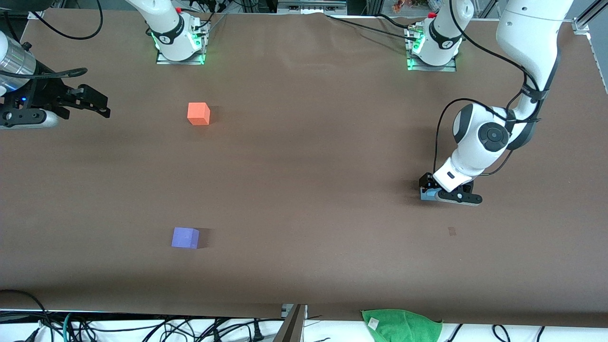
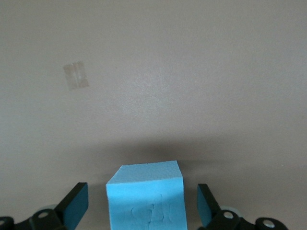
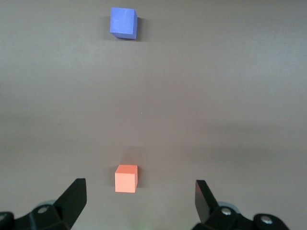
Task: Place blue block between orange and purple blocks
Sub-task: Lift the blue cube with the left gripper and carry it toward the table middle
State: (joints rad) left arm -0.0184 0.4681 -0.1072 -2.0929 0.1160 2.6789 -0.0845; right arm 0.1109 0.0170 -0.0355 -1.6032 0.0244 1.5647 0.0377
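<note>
The blue block [image 1: 429, 194] rests on the brown table toward the left arm's end. My left gripper [image 1: 446, 196] is down at the table, open, with its fingers [image 2: 76, 205] on either side of the blue block [image 2: 146, 199] and a gap on each side. The orange block [image 1: 198, 114] and the purple block [image 1: 185, 237] lie toward the right arm's end, the purple one nearer the front camera. My right gripper [image 1: 97, 104] waits open and empty in the air at that end. The right wrist view shows the orange block [image 3: 126, 178] and the purple block [image 3: 123, 22].
A small pale tape mark [image 1: 451, 231] lies on the table near the left gripper, a little nearer the front camera; it also shows in the left wrist view [image 2: 76, 75]. A green cloth [image 1: 401, 325] hangs at the table's front edge. Cables lie beside the arm bases.
</note>
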